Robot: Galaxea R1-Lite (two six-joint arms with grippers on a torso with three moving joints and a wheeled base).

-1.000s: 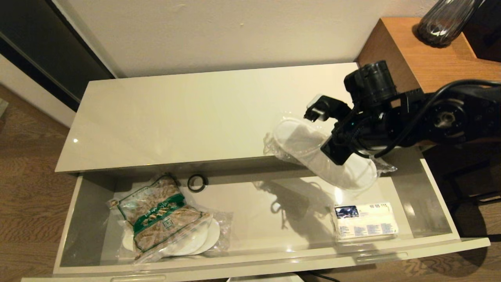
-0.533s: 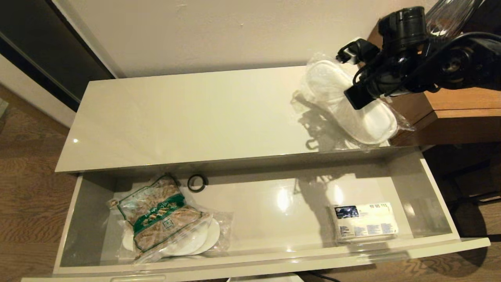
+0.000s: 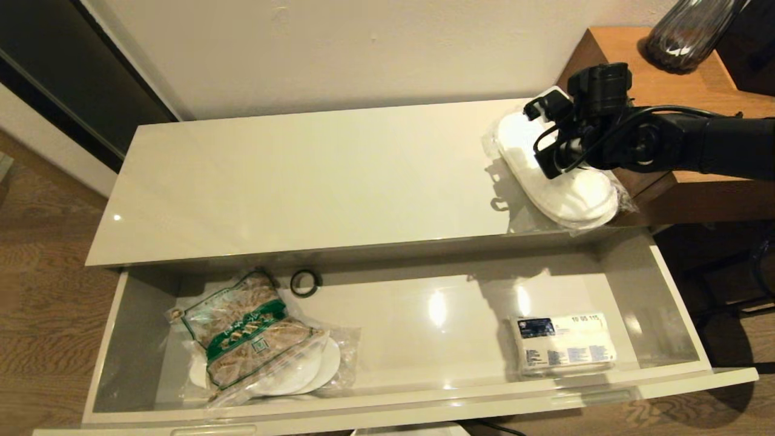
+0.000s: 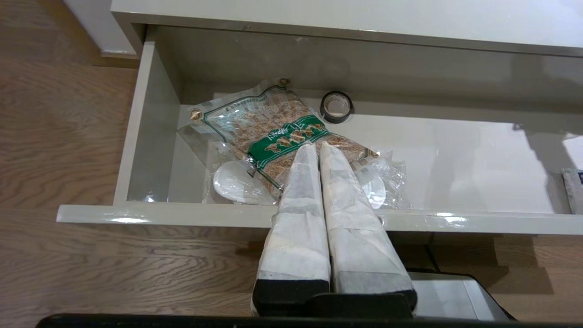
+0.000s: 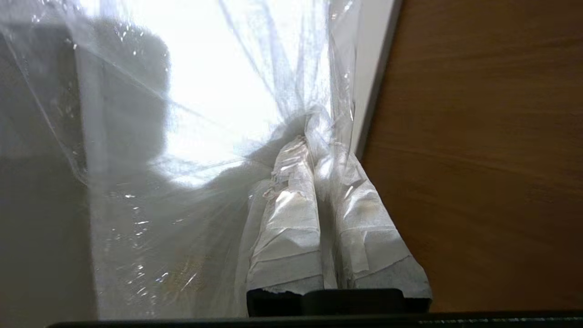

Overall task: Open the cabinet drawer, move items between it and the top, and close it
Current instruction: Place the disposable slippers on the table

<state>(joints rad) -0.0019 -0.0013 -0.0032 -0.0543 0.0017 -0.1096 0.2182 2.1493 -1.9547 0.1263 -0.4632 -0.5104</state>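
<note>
Jaws pinch wrapped slippers (image 3: 560, 181) (apparently lying diagonal) on the top (image 3: 315, 181).

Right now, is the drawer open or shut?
Open: the drawer is pulled out below the cabinet top, showing the white packet inside.

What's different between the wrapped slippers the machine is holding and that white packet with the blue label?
The slippers lie up on the cabinet top at its right end, pinched by their clear wrap in the right gripper; the packet lies untouched inside the open drawer. The slippers are oval and plain white; the packet is rectangular with a dark blue label and printing. Both are flat, white and wrapped.
</note>
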